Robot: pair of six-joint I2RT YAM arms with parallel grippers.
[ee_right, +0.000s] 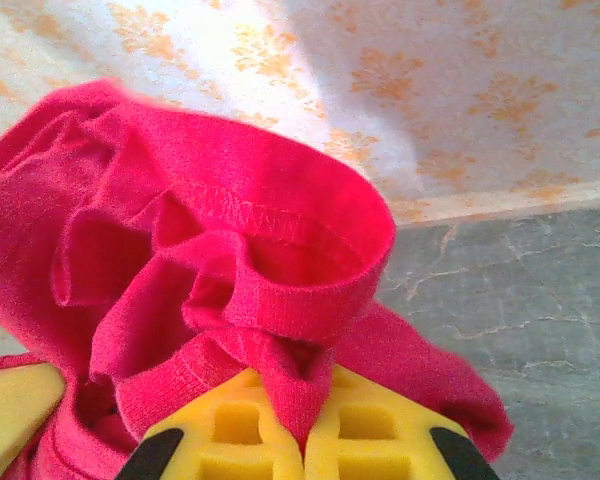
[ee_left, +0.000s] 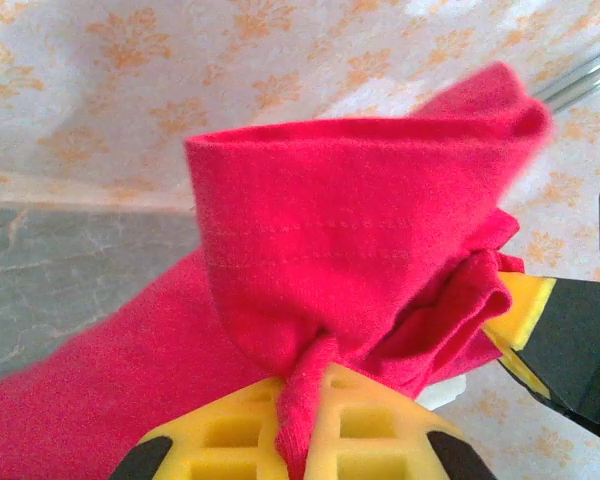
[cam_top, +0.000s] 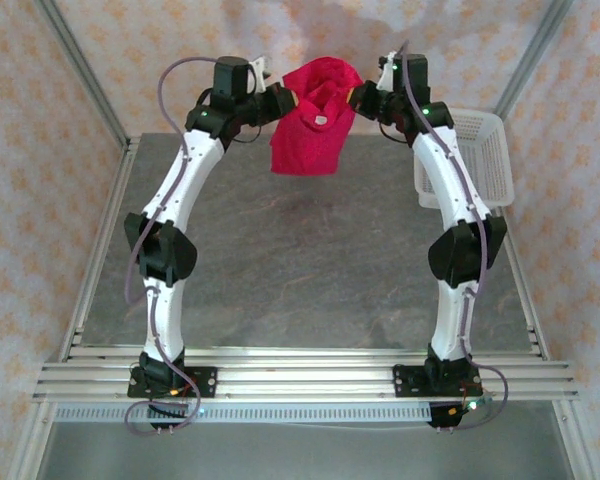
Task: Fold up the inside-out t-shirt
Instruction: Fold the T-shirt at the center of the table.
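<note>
The crimson t-shirt (cam_top: pixel 308 135) hung bunched at twelve o'clock in the top view, clear of the table (cam_top: pixel 280 260), strung between both arms. The left gripper (ee_left: pixel 298 425) was clamped on a pinch of fabric, and the right gripper (ee_right: pixel 305 430) was closed on a fold beside the stitched hem. The cloth looked light, limp and prone to crumpling, so hems and shoulder seams seemed the surest holds. A white mesh basket (cam_top: pixel 480 150) sat at two o'clock.

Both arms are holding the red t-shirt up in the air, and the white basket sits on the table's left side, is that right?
Not quite. The white basket sits on the right side, not the left; the top external view shows it. The rest stands: the left gripper and right gripper hold the red t-shirt up in the air, fingers shut on it.
</note>
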